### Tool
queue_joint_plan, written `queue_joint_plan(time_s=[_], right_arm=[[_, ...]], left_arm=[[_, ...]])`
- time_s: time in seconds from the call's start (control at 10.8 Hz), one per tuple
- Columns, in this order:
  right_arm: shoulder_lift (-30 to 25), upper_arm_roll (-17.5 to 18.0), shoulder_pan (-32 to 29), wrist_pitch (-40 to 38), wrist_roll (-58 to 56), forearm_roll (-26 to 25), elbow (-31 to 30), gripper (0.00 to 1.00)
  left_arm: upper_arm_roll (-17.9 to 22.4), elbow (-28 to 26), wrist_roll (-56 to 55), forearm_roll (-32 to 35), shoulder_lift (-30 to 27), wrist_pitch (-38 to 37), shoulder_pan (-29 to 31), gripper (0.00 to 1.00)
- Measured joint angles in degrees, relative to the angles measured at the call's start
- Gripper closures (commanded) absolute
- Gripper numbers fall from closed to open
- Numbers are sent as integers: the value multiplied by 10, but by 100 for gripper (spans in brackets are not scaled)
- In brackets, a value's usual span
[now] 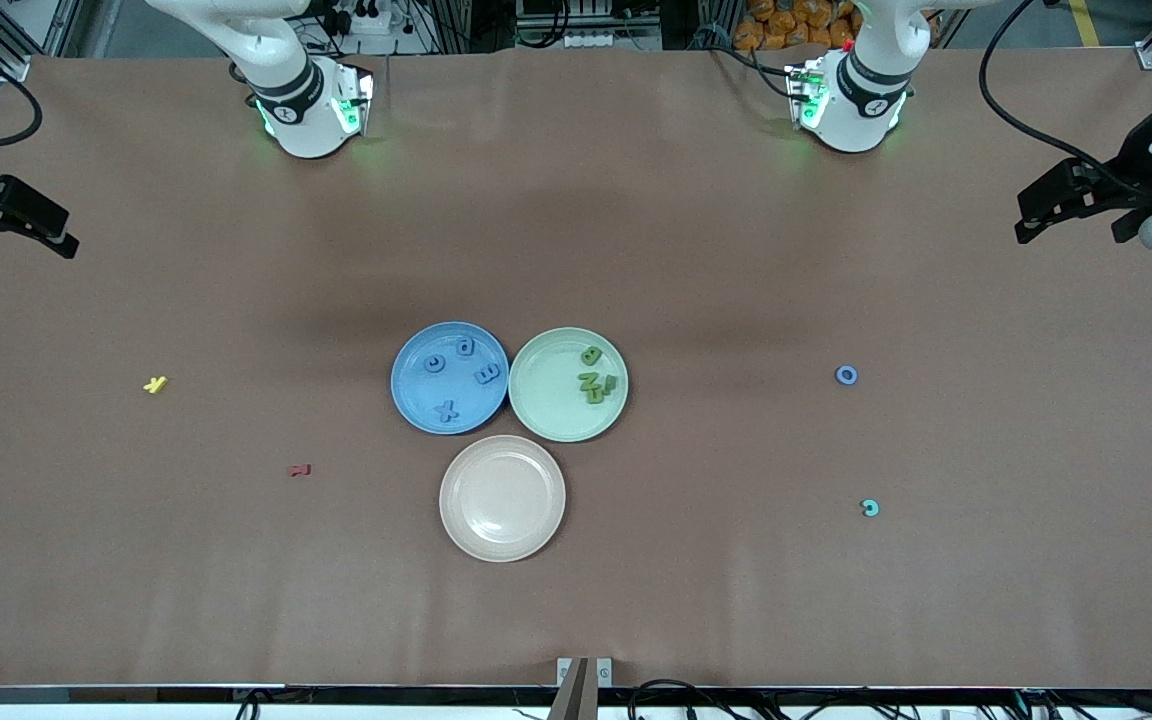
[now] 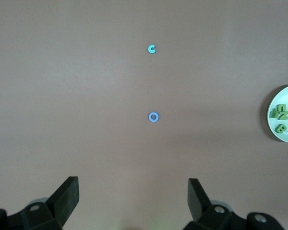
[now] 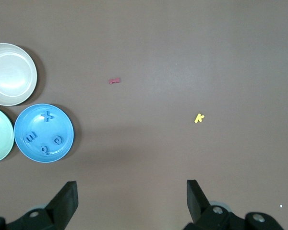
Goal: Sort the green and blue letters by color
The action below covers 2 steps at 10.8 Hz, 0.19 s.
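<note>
Left gripper (image 2: 133, 199) and right gripper (image 3: 132, 201) are both held wide open and empty, parked above the bench (image 1: 696, 250) at its two ends, nothing touched. Four blue letters (image 1: 459, 378) are seen in the blue plate (image 1: 412, 395) and the green letters (image 1: 596, 378) in the green plate (image 1: 539, 395), mid-bench. One blue O (image 1: 846, 375) is left loose toward the left arm's end, with a teal C (image 1: 869, 508) nearer the front edge.
</note>
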Motion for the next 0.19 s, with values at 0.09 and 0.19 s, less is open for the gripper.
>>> queue_joint_plan(time_s=[0.09,0.19], right_arm=[[0,0,0,0,0,0,0,0],[0,0,0,0,0,0,0,0]], left_arm=[[0,0,0,0,0,0,0,0],[1,0,0,0,0,0,0,0]])
